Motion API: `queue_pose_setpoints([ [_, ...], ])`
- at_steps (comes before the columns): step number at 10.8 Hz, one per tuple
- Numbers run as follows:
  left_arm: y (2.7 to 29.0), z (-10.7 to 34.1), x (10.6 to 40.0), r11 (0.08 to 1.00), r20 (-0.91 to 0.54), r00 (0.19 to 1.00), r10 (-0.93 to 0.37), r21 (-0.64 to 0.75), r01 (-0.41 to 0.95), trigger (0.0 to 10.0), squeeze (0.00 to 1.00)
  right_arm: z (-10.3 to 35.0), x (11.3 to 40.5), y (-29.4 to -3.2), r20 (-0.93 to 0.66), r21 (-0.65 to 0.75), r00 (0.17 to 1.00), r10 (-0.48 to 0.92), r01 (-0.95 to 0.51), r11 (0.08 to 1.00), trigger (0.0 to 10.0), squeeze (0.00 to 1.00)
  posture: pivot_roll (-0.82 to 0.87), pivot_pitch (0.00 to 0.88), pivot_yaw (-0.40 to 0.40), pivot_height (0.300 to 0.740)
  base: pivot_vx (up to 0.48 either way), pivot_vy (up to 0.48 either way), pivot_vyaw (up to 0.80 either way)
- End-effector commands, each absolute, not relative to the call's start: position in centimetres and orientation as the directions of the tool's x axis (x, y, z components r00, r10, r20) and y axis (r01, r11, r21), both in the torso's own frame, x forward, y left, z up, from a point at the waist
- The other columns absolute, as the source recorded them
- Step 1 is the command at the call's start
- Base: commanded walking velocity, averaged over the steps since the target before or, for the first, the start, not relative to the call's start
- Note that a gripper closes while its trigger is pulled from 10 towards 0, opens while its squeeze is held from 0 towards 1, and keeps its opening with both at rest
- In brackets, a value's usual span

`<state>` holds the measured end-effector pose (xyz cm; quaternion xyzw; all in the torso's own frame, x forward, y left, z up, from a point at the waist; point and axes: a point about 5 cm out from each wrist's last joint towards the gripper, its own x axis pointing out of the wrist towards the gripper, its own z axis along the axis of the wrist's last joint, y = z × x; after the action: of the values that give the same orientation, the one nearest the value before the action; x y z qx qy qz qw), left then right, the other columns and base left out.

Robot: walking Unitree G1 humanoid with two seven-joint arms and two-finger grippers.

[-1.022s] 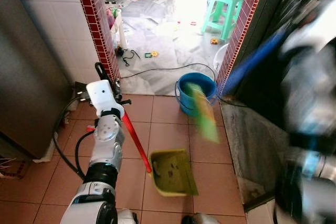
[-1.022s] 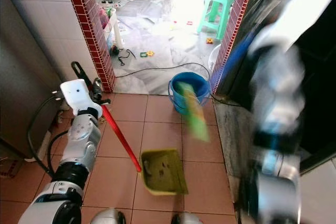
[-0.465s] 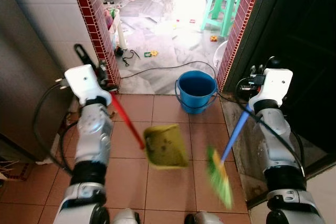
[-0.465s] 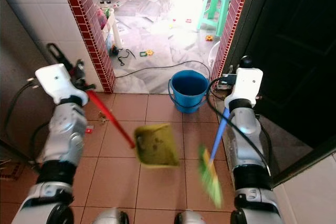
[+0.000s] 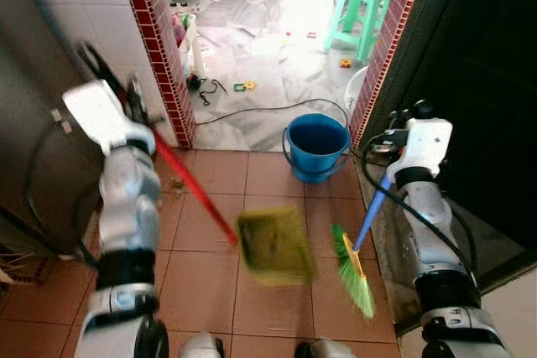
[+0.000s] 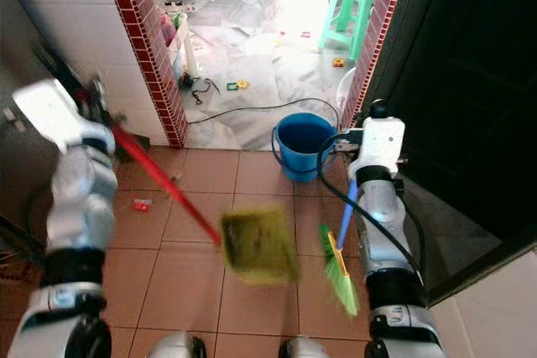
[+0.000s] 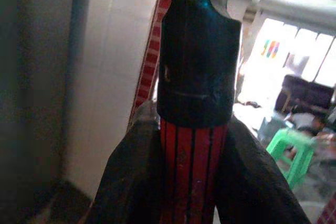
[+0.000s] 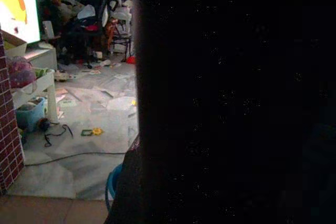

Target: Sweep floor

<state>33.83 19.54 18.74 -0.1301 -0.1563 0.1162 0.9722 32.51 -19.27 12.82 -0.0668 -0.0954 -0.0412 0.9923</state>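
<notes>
A: Where are the broom and dustpan sitting, relative to the blue bucket (image 5: 315,147)?

B: The green dustpan (image 5: 274,246) is hanging blurred over the terracotta tiles (image 5: 205,278) just on the robot's side of the bucket, slightly toward the robot's left. The green-bristled broom (image 5: 354,270) is nearer the robot than the bucket too — a little toward the right, bristles just beside the dustpan.

A: And the tools?

B: The left tool (image 7: 181,182) is clenched on the dustpan's red handle (image 5: 191,189), right below its black end cap (image 7: 197,66). The right tool (image 5: 388,169) is holding the top of the broom's blue handle (image 5: 370,214), I judge; its wrist view is too dark to show the fingers.

A: How will they handle?

B: Both look light, stiff plastic. The ribbed red handle should be giving good grip, but held at the far end the pan is likely swinging. The bristles are soft and will be bending against the floor. Holding lower on the blue handle would steady the sweep.
</notes>
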Motion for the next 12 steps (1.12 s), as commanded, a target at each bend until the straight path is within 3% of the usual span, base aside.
queue_pose_setpoints([
  [1,19.9,22.1,33.8,0.935,0.382,0.882,0.277,-0.32,-0.154,10.0,0.0,12.6,32.4,-19.1,0.193,-0.132,0.979,-0.057,0.083,0.988,10.0,0.0,-0.09,0.0,0.009,0.74,0.266,0.0,0.0],
  [5,20.1,23.6,33.9,0.923,0.402,0.867,0.295,-0.353,-0.151,10.0,0.0,12.3,32.1,-19.0,0.19,-0.141,0.981,-0.048,0.076,0.987,10.0,0.0,-0.09,0.0,0.008,0.74,0.268,0.0,-0.26],
  [10,20.7,24.9,34.3,0.918,0.425,0.849,0.313,-0.366,-0.155,10.0,0.0,12.2,32.1,-18.9,0.182,-0.14,0.982,-0.046,0.072,0.988,10.0,0.0,-0.1,0.0,0.008,0.74,0.425,0.0,-0.51],
  [12,20.8,25.1,34.4,0.917,0.428,0.847,0.315,-0.367,-0.156,10.0,0.0,12.1,32.1,-19.0,0.181,-0.14,0.982,-0.046,0.072,0.988,10.0,0.0,-0.1,0.0,0.009,0.74,0.463,0.0,0.0],
])
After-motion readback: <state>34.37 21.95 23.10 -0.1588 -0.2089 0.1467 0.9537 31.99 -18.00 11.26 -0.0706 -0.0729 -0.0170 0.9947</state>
